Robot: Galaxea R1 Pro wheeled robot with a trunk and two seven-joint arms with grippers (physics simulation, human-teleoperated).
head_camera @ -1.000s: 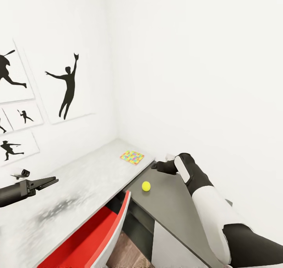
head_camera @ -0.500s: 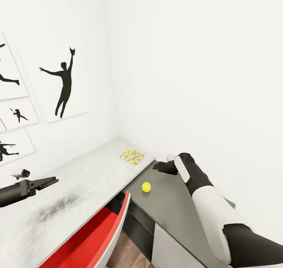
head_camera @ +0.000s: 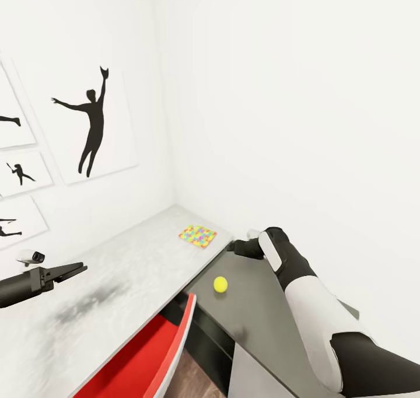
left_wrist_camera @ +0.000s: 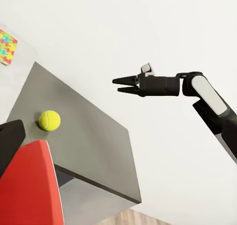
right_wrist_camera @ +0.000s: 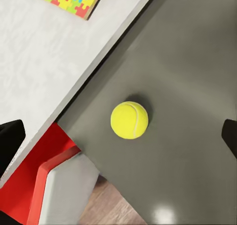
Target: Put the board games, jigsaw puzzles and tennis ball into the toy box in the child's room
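Right gripper (left_wrist_camera: 120,85) hangs above the tennis ball (head_camera: 220,284) on the dark bench (head_camera: 262,322), jaws wide open and empty, likely lining up a pick. Left gripper (head_camera: 74,268) empty, wide open over the light bench section; puzzle (head_camera: 197,235) lies near the corner.

A small yellow-green tennis ball (head_camera: 220,284) sits by itself on the low dark-grey part of the bench (head_camera: 256,310). A thin jigsaw puzzle (head_camera: 197,236), covered in little yellow, red, blue and green pieces, lies flat on the light-grey part, near the corner of the white walls.
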